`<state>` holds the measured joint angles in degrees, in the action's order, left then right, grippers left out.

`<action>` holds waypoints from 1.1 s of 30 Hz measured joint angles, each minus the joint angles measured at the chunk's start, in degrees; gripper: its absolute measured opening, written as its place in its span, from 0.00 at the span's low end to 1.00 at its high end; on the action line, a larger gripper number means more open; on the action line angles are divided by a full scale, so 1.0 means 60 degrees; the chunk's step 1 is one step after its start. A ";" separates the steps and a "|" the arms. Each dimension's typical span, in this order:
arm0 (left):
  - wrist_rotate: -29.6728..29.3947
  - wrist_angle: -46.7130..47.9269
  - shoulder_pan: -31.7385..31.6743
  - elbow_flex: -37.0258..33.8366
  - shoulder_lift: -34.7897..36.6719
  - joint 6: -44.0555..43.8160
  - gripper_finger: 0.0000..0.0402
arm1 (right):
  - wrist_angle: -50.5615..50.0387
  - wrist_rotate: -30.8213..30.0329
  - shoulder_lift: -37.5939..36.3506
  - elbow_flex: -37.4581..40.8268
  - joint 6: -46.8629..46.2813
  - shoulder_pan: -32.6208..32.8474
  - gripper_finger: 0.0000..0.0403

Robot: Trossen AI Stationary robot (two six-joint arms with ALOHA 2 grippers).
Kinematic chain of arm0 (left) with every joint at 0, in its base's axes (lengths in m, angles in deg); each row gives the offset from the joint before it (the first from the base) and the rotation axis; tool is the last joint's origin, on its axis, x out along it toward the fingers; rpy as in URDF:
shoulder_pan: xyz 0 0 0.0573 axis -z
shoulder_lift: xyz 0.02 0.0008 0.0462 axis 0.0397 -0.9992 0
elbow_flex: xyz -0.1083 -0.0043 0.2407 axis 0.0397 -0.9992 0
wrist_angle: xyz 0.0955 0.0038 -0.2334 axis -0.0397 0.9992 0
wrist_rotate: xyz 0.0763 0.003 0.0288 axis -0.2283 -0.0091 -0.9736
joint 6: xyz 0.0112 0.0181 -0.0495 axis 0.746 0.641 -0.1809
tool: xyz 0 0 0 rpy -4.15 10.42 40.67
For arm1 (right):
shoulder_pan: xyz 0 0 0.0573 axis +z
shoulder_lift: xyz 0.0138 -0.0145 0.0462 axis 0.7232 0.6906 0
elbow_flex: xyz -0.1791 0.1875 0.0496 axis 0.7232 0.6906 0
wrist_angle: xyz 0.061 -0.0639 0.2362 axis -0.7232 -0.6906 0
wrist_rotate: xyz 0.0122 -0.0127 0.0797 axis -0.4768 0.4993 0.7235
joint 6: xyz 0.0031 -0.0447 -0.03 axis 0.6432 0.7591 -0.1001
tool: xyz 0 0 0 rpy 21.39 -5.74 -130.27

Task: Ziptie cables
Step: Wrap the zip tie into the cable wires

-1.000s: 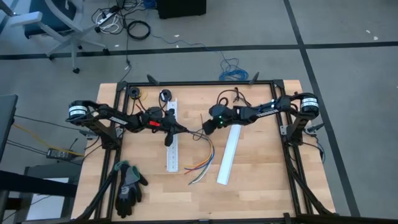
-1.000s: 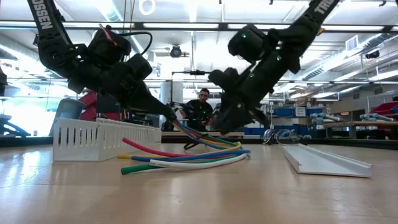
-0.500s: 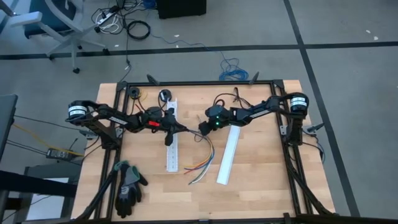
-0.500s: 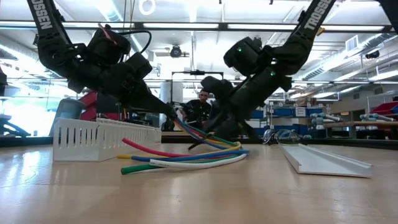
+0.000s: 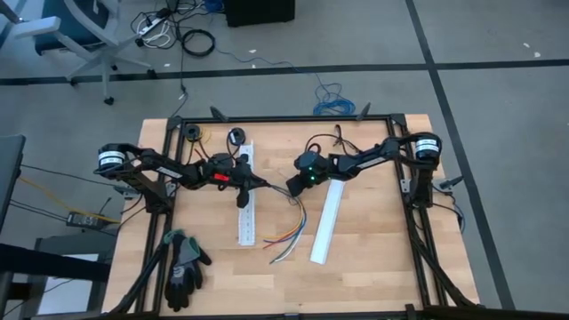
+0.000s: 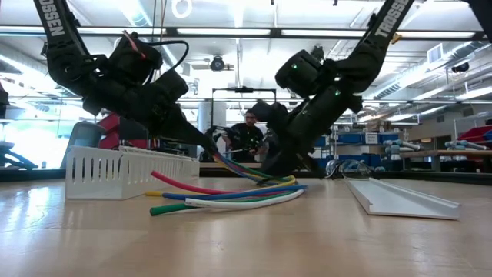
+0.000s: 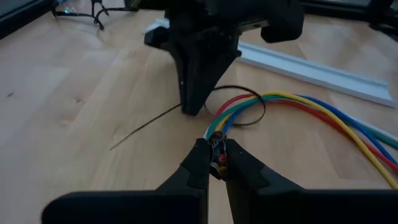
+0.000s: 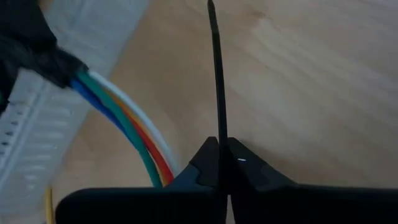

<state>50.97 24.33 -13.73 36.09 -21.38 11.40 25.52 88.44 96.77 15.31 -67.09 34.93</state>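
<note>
1. Your left gripper [image 7: 216, 155] is clenched on one end of the loose bundle of thin coloured cables [image 7: 298, 115], pinning the wires together above the light wooden table [image 5: 373, 231] so a tie can circle them.
2. Your right gripper [image 8: 222, 158] is clamped on the thin black ziptie [image 8: 217, 81], which loops around the bundle just beyond the left fingertips.
3. The cables' free ends fan out between the perforated white plastic duct [image 5: 245, 222] and the plain white plastic cover strip [image 5: 325, 222].
</note>
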 joint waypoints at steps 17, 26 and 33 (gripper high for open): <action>-0.1216 0.2145 -0.0464 -0.0011 0.2088 0.0380 0.08 | -0.2988 -0.1375 -0.1648 0.0000 -0.0042 0.0727 0.01; -0.2216 0.3552 -0.0474 -0.0004 0.3601 0.0609 0.08 | -0.3145 -0.1452 -0.1648 0.0000 -0.0257 0.1044 0.01; -0.2237 0.3513 -0.0474 -0.0007 0.4372 0.0608 0.08 | -0.3526 -0.1624 -0.1648 0.0000 -0.0409 0.1205 0.01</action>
<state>37.55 45.41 -16.57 36.04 4.85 15.05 4.37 78.70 86.88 15.31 -69.54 42.16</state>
